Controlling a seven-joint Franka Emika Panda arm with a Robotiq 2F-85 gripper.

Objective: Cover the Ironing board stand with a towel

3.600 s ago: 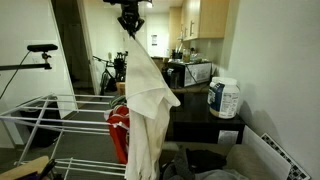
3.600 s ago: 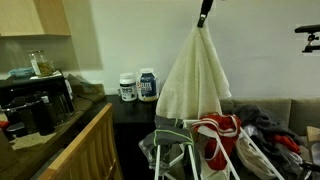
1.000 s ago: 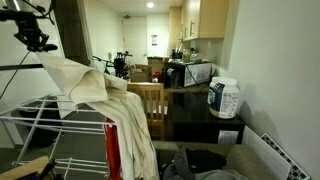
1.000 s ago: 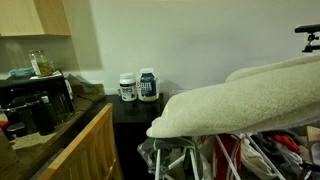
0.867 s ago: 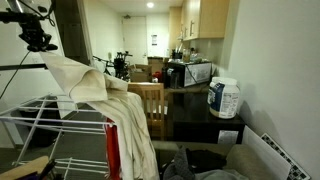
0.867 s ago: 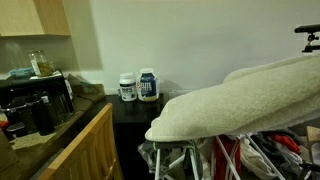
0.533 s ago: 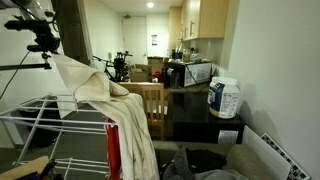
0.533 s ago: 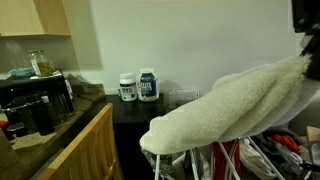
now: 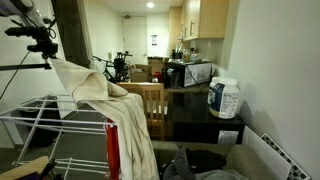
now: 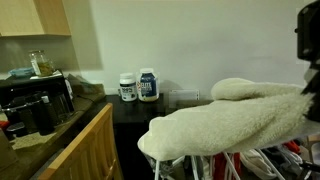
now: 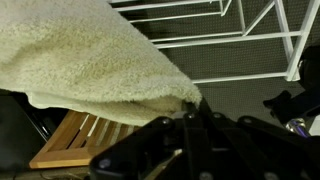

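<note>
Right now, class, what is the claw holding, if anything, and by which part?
The towel, apparently pinched at one corner by the claw.

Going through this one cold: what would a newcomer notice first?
A big cream towel dominates, stretched across the foreground in an exterior view and draped over the white wire rack. Behind it, two white tubs stand on a dark counter.
</note>
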